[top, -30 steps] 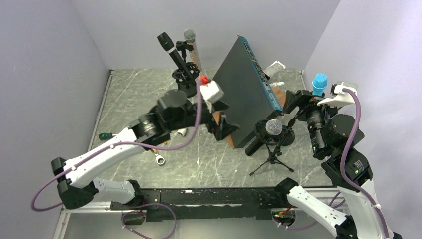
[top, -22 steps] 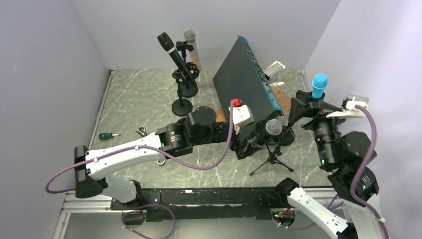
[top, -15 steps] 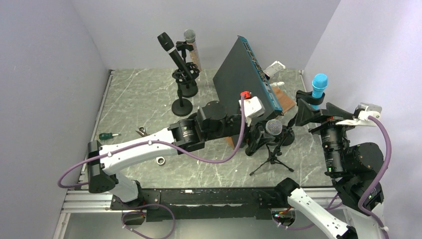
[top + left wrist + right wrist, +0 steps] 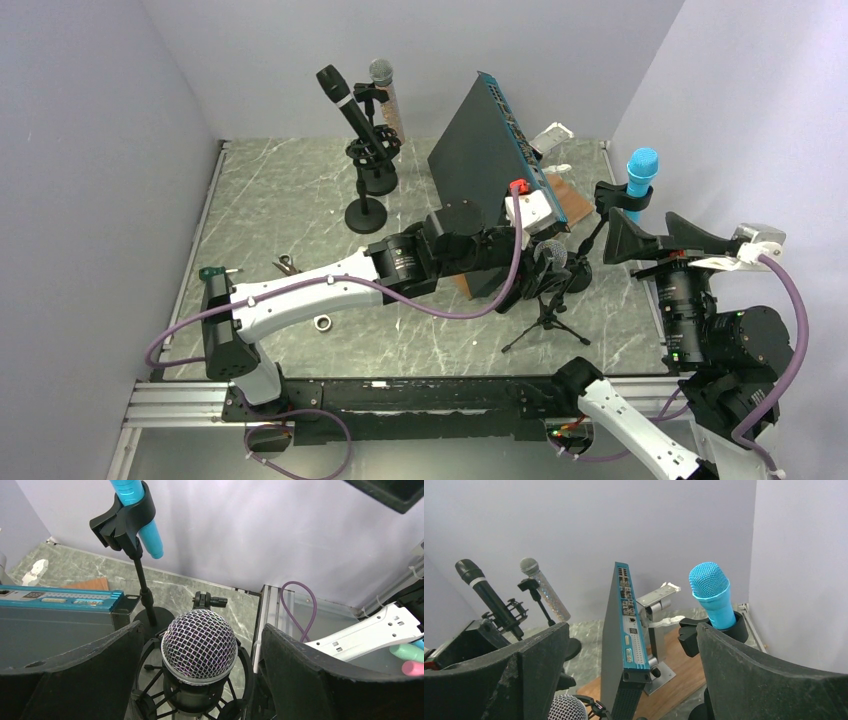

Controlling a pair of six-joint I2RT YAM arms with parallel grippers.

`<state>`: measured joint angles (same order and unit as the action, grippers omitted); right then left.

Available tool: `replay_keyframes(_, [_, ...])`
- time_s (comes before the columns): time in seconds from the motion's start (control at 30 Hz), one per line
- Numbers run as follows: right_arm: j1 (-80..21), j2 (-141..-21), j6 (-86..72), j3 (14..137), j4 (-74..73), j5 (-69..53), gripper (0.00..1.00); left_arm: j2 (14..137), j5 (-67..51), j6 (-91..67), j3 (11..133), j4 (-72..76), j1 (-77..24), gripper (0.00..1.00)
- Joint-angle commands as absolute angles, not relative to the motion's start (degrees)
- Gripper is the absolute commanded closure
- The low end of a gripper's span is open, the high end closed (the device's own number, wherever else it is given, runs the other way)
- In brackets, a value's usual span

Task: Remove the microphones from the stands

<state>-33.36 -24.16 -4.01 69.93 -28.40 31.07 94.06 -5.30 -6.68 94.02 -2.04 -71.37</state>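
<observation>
A microphone with a silver mesh head sits in a black shock mount on a small tripod stand at centre right. My left gripper reaches in from the left and is open. In the left wrist view the mesh head is between the two black fingers, with a gap on each side. The mount's ring still holds the microphone. My right gripper hangs open and raised at the right, beside a blue microphone, with nothing between its fingers.
A tilted dark panel with a teal edge stands just behind the stand on a wooden board. A black microphone and a glittery one are on stands at the back. A wrench and a screwdriver lie at the left.
My left arm swung right from mid-table to the mesh microphone, and its jaws now straddle the head, slightly narrower. My right arm drew back toward the right edge.
</observation>
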Motion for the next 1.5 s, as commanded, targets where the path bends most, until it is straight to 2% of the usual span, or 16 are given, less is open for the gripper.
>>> replay_keyframes(0.0, [-33.4, -23.4, -3.1, 69.4, -26.7, 29.6, 0.00, 94.6, -5.0, -7.8, 96.8, -2.1, -72.0, 0.09])
replay_keyframes(0.17, [-33.4, -23.2, -3.3, 69.5, -26.8, 28.1, 0.00, 94.6, -2.1, -7.7, 96.4, -3.1, -72.2, 0.08])
replay_keyframes(0.27, [-33.4, -22.4, -3.4, 68.5, -25.8, 27.3, 0.00, 94.4, -1.1, -7.6, 95.9, -2.9, -72.2, 0.13])
replay_keyframes(0.43, [-33.4, -22.4, -3.3, 68.6, -25.8, 27.3, 0.00, 95.4, 1.8, -7.4, 97.9, -5.6, -72.2, 0.33])
replay_keyframes(0.67, [-33.4, -21.6, -3.0, 67.8, -24.8, 27.0, 0.00, 96.7, -0.3, -5.7, 102.1, -9.1, -72.2, 0.57])
replay_keyframes(0.87, [-33.4, -21.9, -3.1, 67.5, -24.9, 27.4, 0.00, 97.1, -2.7, -4.9, 106.2, -11.0, -72.2, 0.73])
replay_keyframes(0.97, [-33.4, -22.0, -3.0, 67.2, -24.7, 27.5, 0.00, 97.4, -3.7, -4.1, 108.5, -12.1, -72.2, 0.76])
replay_keyframes(1.07, [-33.4, -21.9, -3.1, 66.9, -24.5, 28.0, 0.00, 97.4, -3.9, -3.1, 110.6, -12.6, -72.2, 0.90])
replay_keyframes(1.23, [-33.4, -22.0, -3.3, 66.2, -24.1, 28.0, 0.00, 97.7, -4.7, -1.4, 114.3, -12.5, -72.1, 0.93])
replay_keyframes(1.33, [-33.4, -22.3, -3.7, 66.2, -24.1, 28.2, 0.00, 98.4, -4.5, -1.1, 117.8, -13.4, -72.2, 1.00])
replay_keyframes(1.47, [-33.4, -22.4, -4.1, 65.7, -23.7, 28.5, 0.00, 99.8, -3.4, -1.3, 124.6, -15.8, -72.2, 1.00])
